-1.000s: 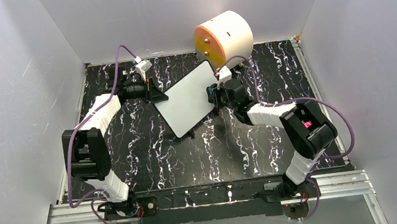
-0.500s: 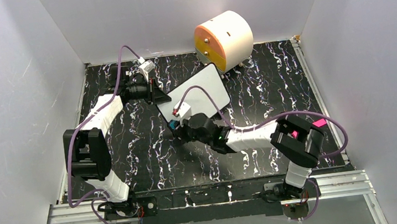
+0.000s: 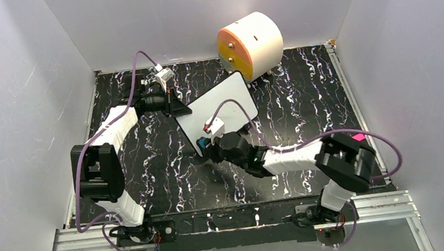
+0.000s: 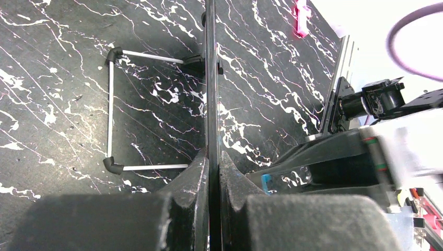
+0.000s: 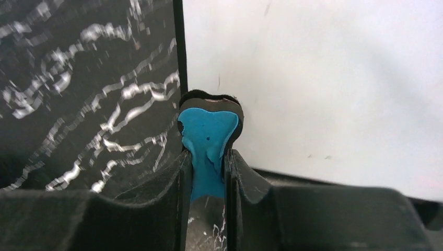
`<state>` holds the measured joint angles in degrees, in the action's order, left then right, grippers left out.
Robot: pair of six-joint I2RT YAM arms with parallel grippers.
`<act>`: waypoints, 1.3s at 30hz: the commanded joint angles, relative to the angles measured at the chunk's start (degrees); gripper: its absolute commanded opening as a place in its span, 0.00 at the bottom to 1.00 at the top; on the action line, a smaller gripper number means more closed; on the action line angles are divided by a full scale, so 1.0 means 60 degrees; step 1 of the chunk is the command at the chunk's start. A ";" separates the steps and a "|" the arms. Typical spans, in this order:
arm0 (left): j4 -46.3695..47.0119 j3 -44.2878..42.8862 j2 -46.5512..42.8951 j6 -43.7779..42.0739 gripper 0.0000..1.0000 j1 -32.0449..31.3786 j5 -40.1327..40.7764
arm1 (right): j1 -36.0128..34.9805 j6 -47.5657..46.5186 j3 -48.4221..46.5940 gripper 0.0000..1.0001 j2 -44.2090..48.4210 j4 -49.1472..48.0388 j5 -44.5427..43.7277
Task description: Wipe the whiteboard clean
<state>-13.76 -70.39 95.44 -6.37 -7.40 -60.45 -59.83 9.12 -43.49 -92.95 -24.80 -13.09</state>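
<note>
The whiteboard [image 3: 220,104] stands tilted at the middle of the black marbled table, its white face towards the right arm. My left gripper [image 3: 178,109] is shut on its left edge. In the left wrist view the whiteboard [image 4: 210,78] shows edge-on between my left gripper's [image 4: 211,163] jaws, with its white wire stand [image 4: 111,104] behind it. My right gripper [image 3: 205,145] is shut on a blue eraser [image 5: 209,133], also seen in the top view [image 3: 200,143]. The eraser presses on the whiteboard's face [image 5: 324,78] near its black frame. Faint small marks [image 5: 318,156] show near the board's lower edge.
A round cream-and-orange drawer unit [image 3: 250,43] stands at the back, just behind the board's far corner. White walls close in the table on three sides. A metal rail [image 3: 236,220] runs along the near edge. A small pink object [image 4: 300,18] lies on the table.
</note>
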 commanded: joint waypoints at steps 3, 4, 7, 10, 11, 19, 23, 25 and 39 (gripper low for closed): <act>-0.0549 0.0014 0.0009 -0.0182 0.00 -0.0143 0.0007 | 0.0025 -0.0636 -0.1494 0.19 0.0613 0.0064 -0.0860; -0.0528 0.0014 0.0014 -0.0143 0.00 -0.0143 0.0036 | 0.0025 -0.0751 -0.1697 0.19 0.0446 0.0129 -0.0917; -0.0454 0.0019 0.0036 0.0002 0.00 -0.0141 0.0119 | 0.0026 -0.1079 -0.2141 0.18 -0.0383 0.0166 -0.1099; -0.0377 0.0028 0.0053 0.0157 0.00 -0.0143 0.0150 | 0.0018 -0.1163 -0.2154 0.17 -0.0996 -0.0039 -0.1353; -0.0321 0.0053 0.0053 0.0258 0.00 -0.0144 0.0135 | 0.0013 -0.1173 -0.2083 0.17 -0.1210 -0.0230 -0.1455; -0.0212 0.0181 -0.0018 0.0356 0.00 -0.0144 0.0253 | 0.0012 -0.1086 -0.2437 0.16 -0.2123 0.0079 -0.1693; -0.0190 0.0165 -0.0042 0.0349 0.00 -0.0143 0.0246 | 0.0012 -0.0522 -0.2271 0.16 -0.2193 0.0982 -0.1353; -0.0165 0.0130 -0.0021 0.0348 0.00 -0.0144 0.0227 | 0.0011 -0.0188 -0.1933 0.16 -0.2105 0.1195 -0.1034; -0.0144 -0.0058 -0.0027 0.0348 0.00 -0.0144 0.0353 | -0.0033 0.0722 -0.1694 0.17 -0.1527 0.2820 -0.0107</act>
<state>-11.92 -70.39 95.50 -3.97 -6.95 -58.54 -60.40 11.49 -55.28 -102.26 -16.60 -14.90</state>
